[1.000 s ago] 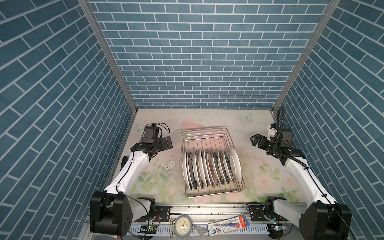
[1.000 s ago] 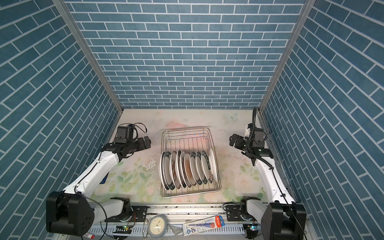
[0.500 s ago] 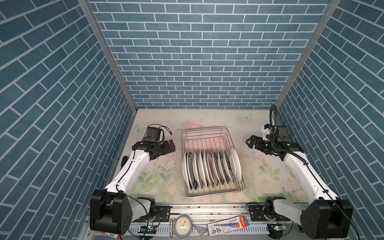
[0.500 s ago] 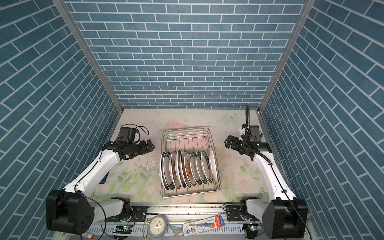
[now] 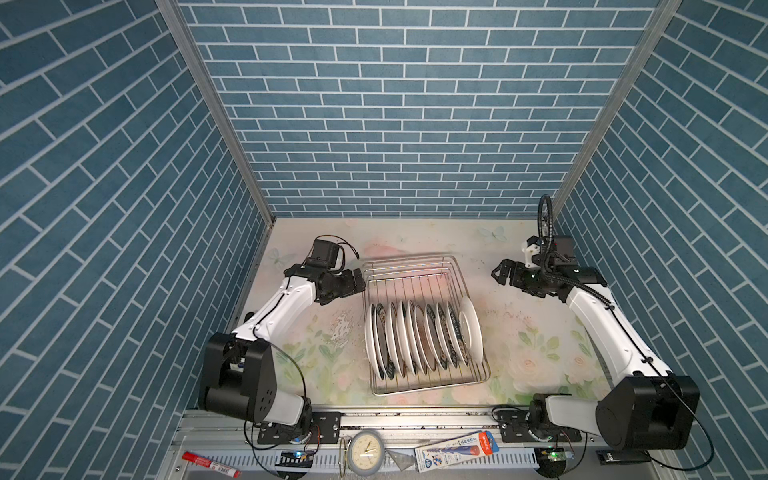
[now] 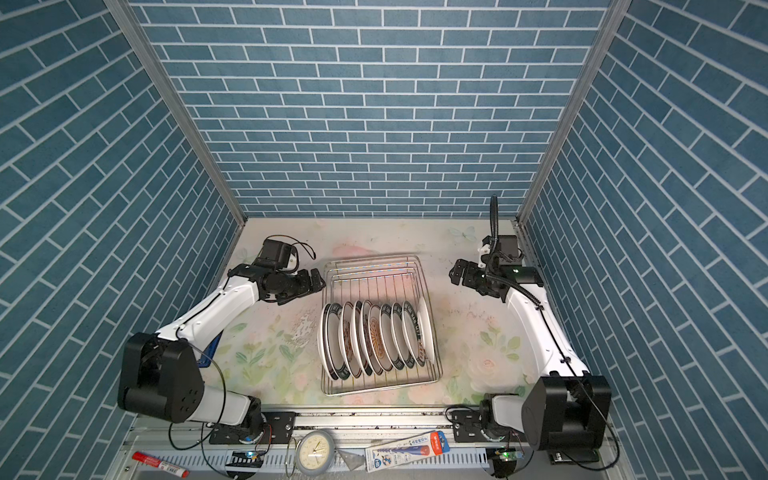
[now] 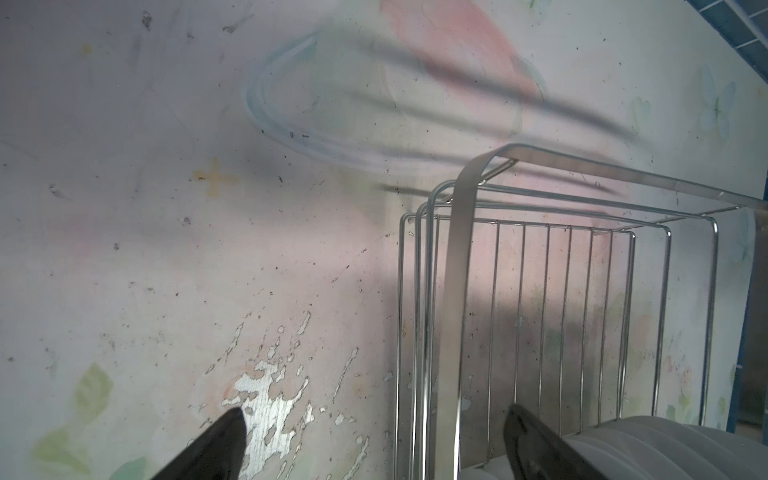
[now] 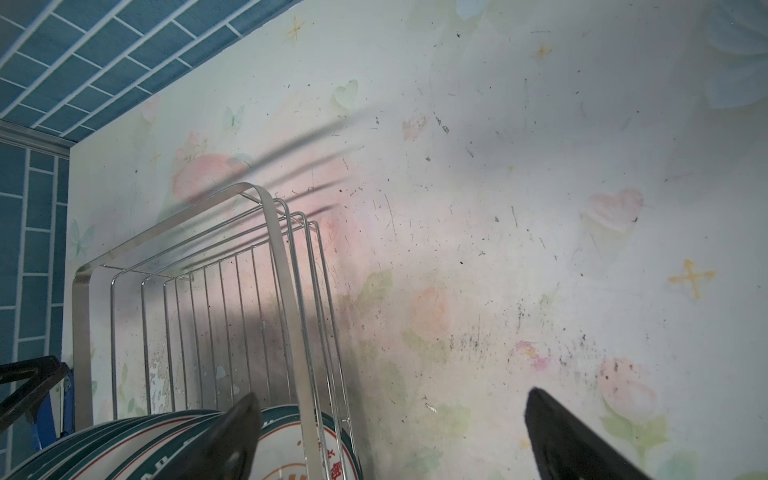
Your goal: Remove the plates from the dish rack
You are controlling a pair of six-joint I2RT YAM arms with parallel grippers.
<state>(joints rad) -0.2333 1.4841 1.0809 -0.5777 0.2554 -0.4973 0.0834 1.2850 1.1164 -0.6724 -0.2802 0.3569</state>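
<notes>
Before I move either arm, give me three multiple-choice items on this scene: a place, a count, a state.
1. Where in the silver wire dish rack do the round white plates stand?
A. its half nearer the robot
B. its half by the back wall
C. all along it

2. How many plates lie on the floral tabletop outside the rack?
A. two
B. none
C. four

3. What state is the left gripper in?
A. shut on a plate
B. shut on a wire
C. open, holding nothing

1 A: the rack's far half is bare wire.
2 B: every plate sits in the rack.
3 C: its black fingers stand wide apart, clamping nothing.
</notes>
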